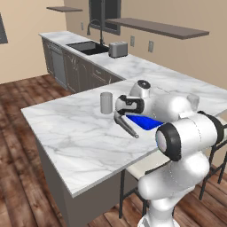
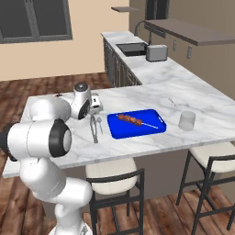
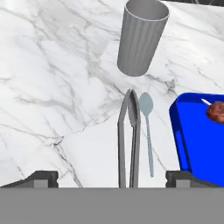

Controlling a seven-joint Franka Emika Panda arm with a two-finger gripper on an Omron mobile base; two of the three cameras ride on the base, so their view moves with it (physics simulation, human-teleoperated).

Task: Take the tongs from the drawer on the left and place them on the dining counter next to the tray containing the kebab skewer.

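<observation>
The grey metal tongs [image 3: 129,140] lie flat on the white marble dining counter [image 1: 71,133], just left of the blue tray [image 3: 197,140]. The kebab skewer [image 2: 131,119] rests in that tray [image 2: 151,128]. My gripper [image 3: 109,179] hovers right over the tongs [image 1: 126,126], open. Its fingertips [image 3: 41,178] stand wide on either side and do not touch them. From the right base view the tongs [image 2: 94,129] point toward the counter's near edge, below my gripper [image 2: 95,112]. The drawer is out of view.
A grey spoon [image 3: 147,127] lies between tongs and tray. A ribbed grey cup [image 3: 141,37] stands just beyond the tongs' tips. A clear glass [image 2: 187,120] sits right of the tray. Stools [image 2: 114,176] line the near edge. A toaster [image 1: 118,48] and sink [image 1: 88,46] sit on the far worktop.
</observation>
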